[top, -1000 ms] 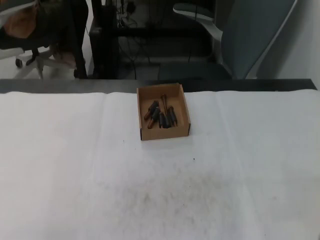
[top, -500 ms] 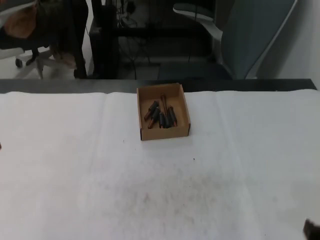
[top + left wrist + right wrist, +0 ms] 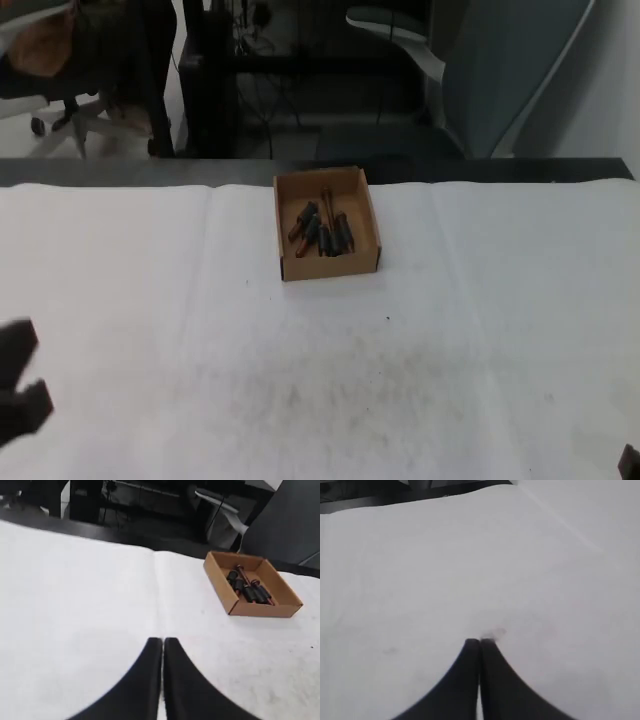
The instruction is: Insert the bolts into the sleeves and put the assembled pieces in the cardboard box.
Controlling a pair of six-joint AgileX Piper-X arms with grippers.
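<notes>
High view: pieces [image 3: 322,232] in cardboard box [image 3: 330,266]

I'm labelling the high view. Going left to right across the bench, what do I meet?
Left claw at the near edge → box with dark pieces inside → right claw at the near corner.

The high camera is looking forward and down over the white-covered bench [image 3: 450,330], taking in the brown cardboard box [image 3: 327,262] at far centre. The left wrist camera is looking low past the black left pincer [image 3: 162,642] toward that same box. The right wrist camera is hanging close above the bench cover, behind the black right pincer [image 3: 479,642].
</notes>
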